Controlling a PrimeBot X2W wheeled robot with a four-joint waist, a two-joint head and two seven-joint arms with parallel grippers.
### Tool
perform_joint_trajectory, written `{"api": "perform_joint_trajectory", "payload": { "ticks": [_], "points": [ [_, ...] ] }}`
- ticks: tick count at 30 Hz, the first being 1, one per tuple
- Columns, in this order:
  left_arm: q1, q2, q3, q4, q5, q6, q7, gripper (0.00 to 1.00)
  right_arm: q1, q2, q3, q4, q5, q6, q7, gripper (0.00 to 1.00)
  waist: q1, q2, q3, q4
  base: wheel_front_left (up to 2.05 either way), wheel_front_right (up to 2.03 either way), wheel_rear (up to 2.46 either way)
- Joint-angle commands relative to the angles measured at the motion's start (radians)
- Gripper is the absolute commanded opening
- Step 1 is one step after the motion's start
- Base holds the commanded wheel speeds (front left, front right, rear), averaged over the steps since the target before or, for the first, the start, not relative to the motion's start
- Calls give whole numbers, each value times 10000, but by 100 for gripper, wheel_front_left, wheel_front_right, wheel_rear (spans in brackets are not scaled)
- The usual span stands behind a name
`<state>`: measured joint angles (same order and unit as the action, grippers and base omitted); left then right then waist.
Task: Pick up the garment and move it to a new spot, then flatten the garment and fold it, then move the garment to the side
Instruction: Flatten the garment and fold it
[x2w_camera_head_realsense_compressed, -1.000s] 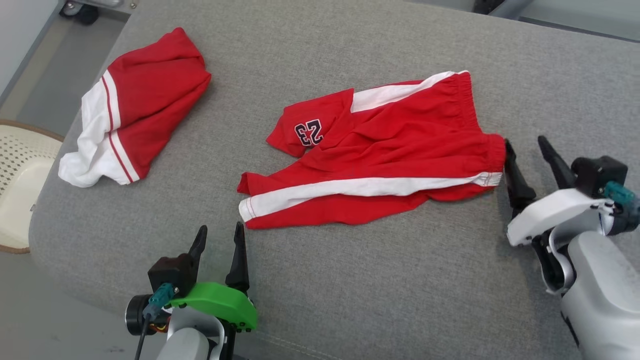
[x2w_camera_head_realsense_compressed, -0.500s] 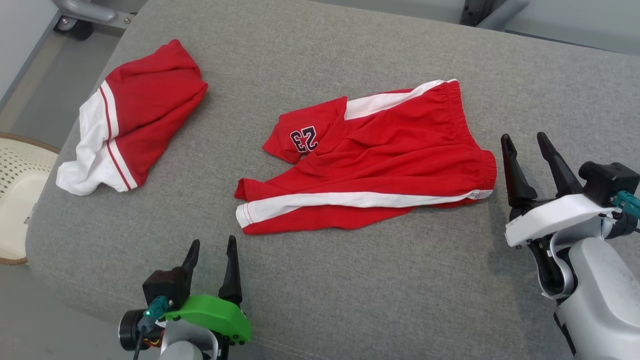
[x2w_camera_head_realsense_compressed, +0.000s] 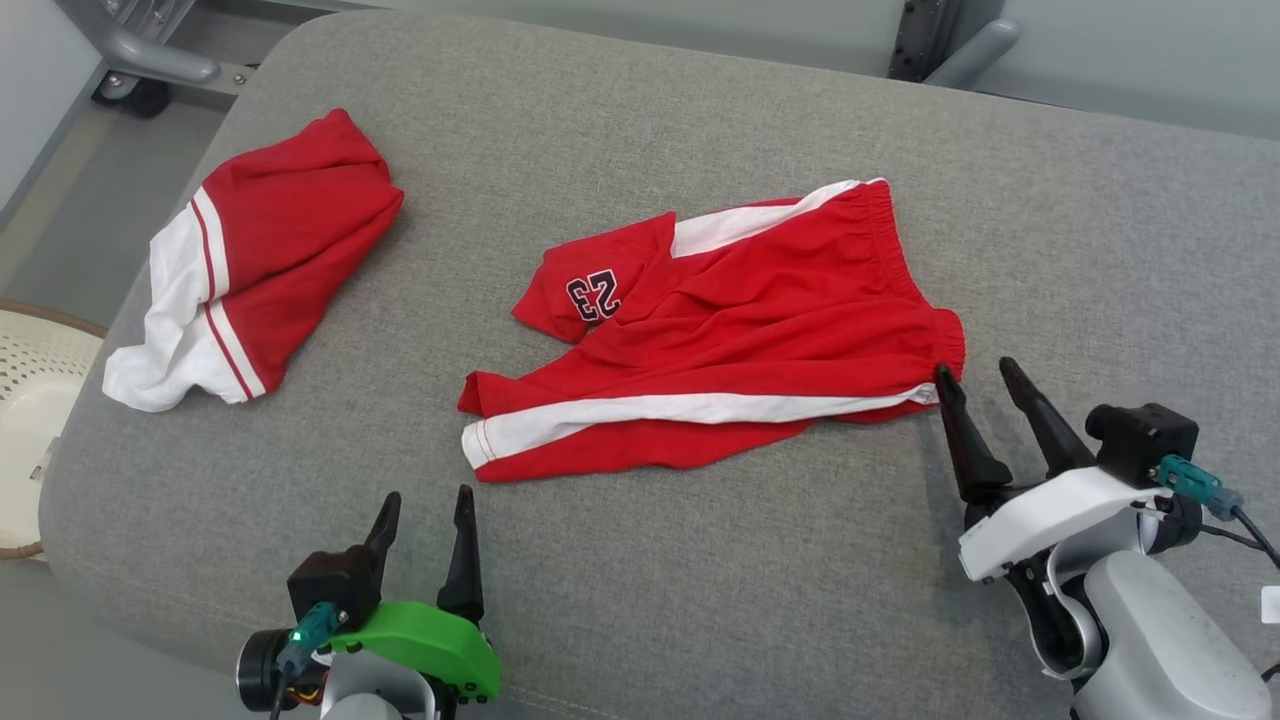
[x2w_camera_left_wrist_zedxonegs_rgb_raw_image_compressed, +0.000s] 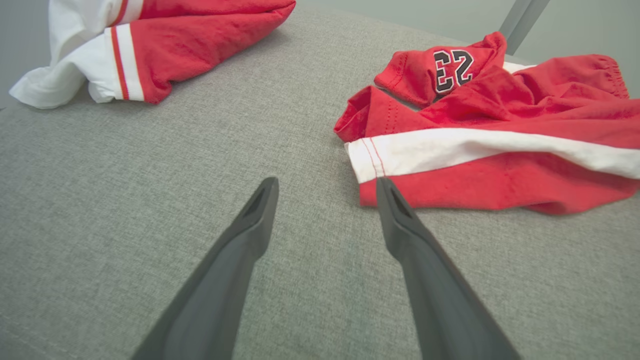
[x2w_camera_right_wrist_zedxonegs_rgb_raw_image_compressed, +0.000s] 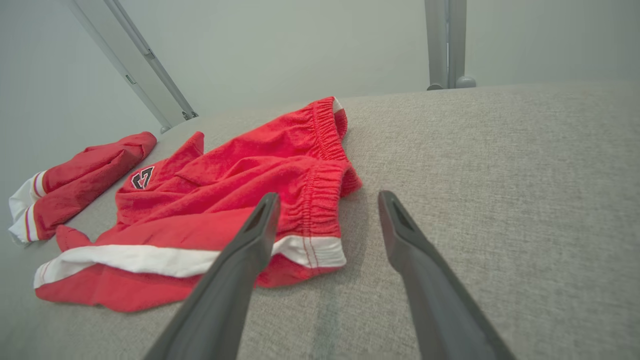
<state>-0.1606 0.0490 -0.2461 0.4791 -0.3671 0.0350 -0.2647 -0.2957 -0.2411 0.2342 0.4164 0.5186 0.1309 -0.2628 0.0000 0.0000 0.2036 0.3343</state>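
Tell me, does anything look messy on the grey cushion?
Yes. The red shorts lie rumpled in the middle, the leg with the 23 folded over askew. The other red garment sits bunched up near the left edge of the cushion.

Your left gripper (x2w_camera_head_realsense_compressed: 428, 494) sits at the lower left of the head view. Its two dark fingers (x2w_camera_head_realsense_compressed: 463, 540) point up the frame and stand well apart, empty, and a green cover (x2w_camera_head_realsense_compressed: 425, 638) caps the wrist behind them. Your right gripper (x2w_camera_head_realsense_compressed: 974, 366) sits at the lower right, its jaws spread just as wide and leaning up and to the left, also empty. Behind it you see the white wrist housing (x2w_camera_head_realsense_compressed: 1040, 510) and the pale forearm (x2w_camera_head_realsense_compressed: 1160, 650).
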Motion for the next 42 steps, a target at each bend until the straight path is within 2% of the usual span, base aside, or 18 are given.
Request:
{"api": "perform_joint_trajectory", "payload": {
  "ticks": [1, 5, 6, 7, 8, 9, 15, 22, 25, 31, 32, 34, 35, 36, 37, 42],
  "points": [
    [111, 31, 8, -7, 78, -57, 6, 100, -17, -61, 120, 81, 106, -3, -30, 100, 0, 0, -8, 26, 0, 0, 0],
    [128, 31, -75, -1, 96, -74, 6, 100, -246, -166, 530, 435, 247, -3, -30, 100, 0, 0, 4, 147, 0, 0, 0],
    [119, 31, -99, -12, 80, -82, 6, 100, -334, -174, 626, 508, 260, -3, -30, 94, 0, 0, 23, 187, 0, 0, 0],
    [121, 31, -127, -23, 58, -77, 6, 100, -430, -198, 716, 624, 262, -3, -30, 67, 0, 0, 52, 231, 0, 0, 0],
    [112, 31, -148, -41, 27, -68, 6, 100, -538, -250, 774, 708, 229, -3, -30, 28, 0, 0, 97, 271, 0, 0, 0],
    [90, 30, -176, -55, -2, -62, 6, 100, -670, -308, 813, 801, 164, -3, -30, 0, 0, 0, 140, 320, 0, 0, 0],
    [78, 30, -314, -33, -205, 34, 6, 100, -1444, -575, 1215, 1262, 37, -3, -30, 0, 0, 0, 369, 612, 0, 0, 0],
    [-55, 30, -623, -129, -514, 142, 6, 100, -2567, -1008, 1298, 608, -46, -3, -30, 0, 0, 0, 638, 1069, 0, 0, 0],
    [-166, 31, -851, -170, -638, 167, 6, 100, -3259, -1222, 1466, 828, -203, -3, -30, 0, 0, 0, 798, 1357, 0, 0, 0],
    [-407, 30, -1530, -344, -1058, 281, 6, 100, -4713, -1508, 1645, 2764, -557, -3, -30, 0, 0, 0, 1251, 2110, 0, 0, 0],
    [-407, 30, -1530, -344, -1058, 281, 6, 100, -4713, -1508, 1645, 2764, -557, -3, -30, 0, 0, 0, 1251, 2110, 0, 0, 0],
    [-449, 25, -1818, -491, -1221, 402, 6, 100, -5571, -1377, 1757, 4430, -834, -3, -27, 0, 0, 0, 1591, 2382, 0, 0, 0],
    [-442, 23, -1857, -541, -1251, 463, 6, 100, -5707, -1333, 1805, 4841, -872, -5, -5, 0, 0, 0, 1655, 2401, 0, 0, 0],
    [-423, 25, -1874, -578, -1299, 485, 6, 100, -5809, -1330, 1833, 5251, -932, -3, 86, 27, 0, 0, 1696, 2413, 0, 0, 0],
    [-394, 27, -1888, -589, -1320, 523, 6, 100, -5903, -1297, 1827, 5681, -959, -6, 193, 100, 0, 0, 1712, 2417, 0, 0, 0],
    [-316, 30, -1894, -461, -1331, 556, 6, 100, -6175, -1140, 1903, 6405, -1011, -6, 26, 100, 0, 0, 1526, 2309, 0, 0, 0]
  ]
}}
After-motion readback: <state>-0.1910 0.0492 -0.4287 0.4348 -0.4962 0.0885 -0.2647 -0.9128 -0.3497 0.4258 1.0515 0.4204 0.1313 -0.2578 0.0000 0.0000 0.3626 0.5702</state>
